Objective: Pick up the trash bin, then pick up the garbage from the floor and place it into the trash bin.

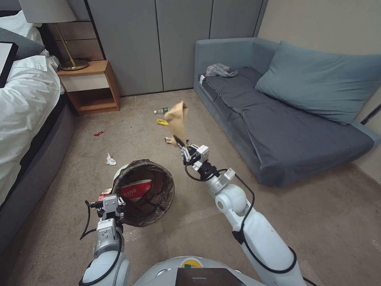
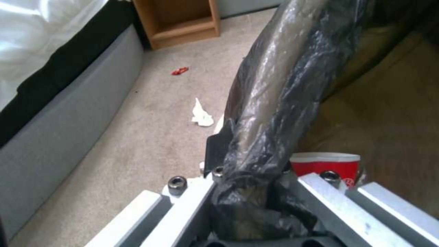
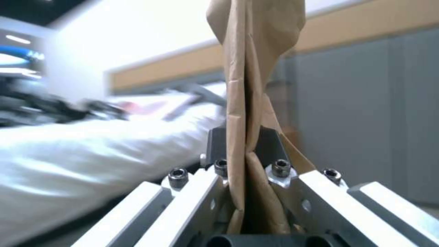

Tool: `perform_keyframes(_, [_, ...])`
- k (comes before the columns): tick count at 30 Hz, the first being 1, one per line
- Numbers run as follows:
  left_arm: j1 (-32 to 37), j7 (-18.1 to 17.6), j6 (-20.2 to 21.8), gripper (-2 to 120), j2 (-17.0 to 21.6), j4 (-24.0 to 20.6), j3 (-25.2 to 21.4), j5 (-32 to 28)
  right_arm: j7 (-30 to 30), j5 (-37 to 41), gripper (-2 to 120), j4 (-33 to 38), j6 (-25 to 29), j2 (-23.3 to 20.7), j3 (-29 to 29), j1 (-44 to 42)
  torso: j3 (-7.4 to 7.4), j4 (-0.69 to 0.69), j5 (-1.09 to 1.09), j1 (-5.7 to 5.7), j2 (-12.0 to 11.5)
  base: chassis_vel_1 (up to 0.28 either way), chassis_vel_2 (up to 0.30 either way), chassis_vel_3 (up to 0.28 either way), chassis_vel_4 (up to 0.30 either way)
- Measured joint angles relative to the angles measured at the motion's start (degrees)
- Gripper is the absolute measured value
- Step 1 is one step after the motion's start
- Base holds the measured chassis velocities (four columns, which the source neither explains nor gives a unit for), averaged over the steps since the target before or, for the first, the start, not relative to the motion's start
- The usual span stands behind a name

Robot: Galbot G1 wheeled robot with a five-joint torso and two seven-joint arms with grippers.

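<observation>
Trash bin (image 1: 143,193): held off the floor by its bag-lined rim, tipped so that its mouth is turned toward the head camera; a red and white carton (image 1: 134,190) is seen lying inside.
Left pincer (image 1: 112,206): clamped on the near rim of the trash bin, the dark bag bunched between its fingers (image 2: 218,147) in the left wrist view.
Right pincer (image 1: 183,147): closed on the lower end of a tan paper piece (image 1: 177,120), which is held upright above the carpet, beside and apart from the bin's mouth.
Tan paper piece, right wrist view: pinched between the two fingers (image 3: 269,144), its folds rising past them.
Garbage on the floor: a crumpled white tissue (image 1: 110,159) is found just beyond the bin, toward the bed (image 1: 27,99); a small red wrapper (image 1: 98,133) lies farther out, near the bed's edge; a green-labelled bottle (image 1: 161,111), a yellow wrapper (image 1: 162,122) and another small wrapper (image 1: 168,140) lie behind the held paper, near the sofa's front edge.
Surroundings: a grey sofa (image 1: 285,131) is set along the right of the carpet, with a crumpled bag (image 1: 220,70) on its far end; a wooden nightstand (image 1: 89,85) with a lamp (image 1: 59,31) stands at the far left corner of the floor.
Obstruction: part of the littered carpet is hidden from the head camera by the held paper and the bin.
</observation>
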Motion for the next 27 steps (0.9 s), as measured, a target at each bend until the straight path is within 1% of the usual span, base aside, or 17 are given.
perform_keyframes(1, [0.0, 0.0, 0.0, 0, 0.0, 0.0, 0.0, 0.0, -0.7, 0.4, 0, 1.0, 0.0, -0.8, -1.4, -0.3, 0.00, -0.01, -0.01, 0.00, 0.0, 0.000, 0.000, 0.000, 0.000])
perform_keyframes(2, [0.0, 0.0, 0.0, 0, 0.0, 0.0, 0.0, 0.0, -0.7, 0.4, 0, 1.0, 0.0, -0.8, -1.4, -0.3, 0.00, -0.01, -0.01, 0.00, 0.0, 0.000, 0.000, 0.000, 0.000])
perform_keyframes(5, [0.0, -0.1, 0.1, 0, 0.0, 0.0, 0.3, 0.0, -2.0, 0.1, 0, 1.6, -0.1, -2.3, -6.0, -1.0, 0.00, -0.01, 0.00, 0.00, 0.0, 0.000, 0.000, 0.000, 0.000])
perform_keyframes(8, [0.0, -0.1, 0.1, 0, 0.0, 0.0, 0.4, 0.0, -2.1, -0.3, 0, 1.2, -0.1, -2.3, -7.0, -1.0, 0.00, 0.00, 0.00, 0.00, 0.0, 0.000, 0.000, 0.000, 0.000])
perform_keyframes(11, [0.1, -0.1, 0.1, 0, -0.1, -0.2, 0.4, 0.1, -2.1, -2.0, 0, -0.6, 0.0, -1.9, -10.1, -1.3, 0.00, 0.00, 0.00, 0.00, 0.0, 0.000, 0.000, 0.000, 0.000])
perform_keyframes(14, [0.2, -0.1, 0.1, 0, 0.0, -0.4, 0.4, 0.1, -2.2, -3.1, 0, -1.8, 0.3, -1.7, -11.4, -1.8, 0.00, 0.00, 0.00, 0.00, 0.0, 0.000, 0.000, 0.000, 0.000])
perform_keyframes(27, [0.1, -0.2, 0.1, 0, -0.3, -0.6, 0.8, 0.2, -2.4, -6.6, 0, -7.9, 2.5, -0.6, -11.4, -4.3, 0.00, 0.00, 0.01, 0.00, 0.0, 0.000, 0.000, 0.000, 0.000])
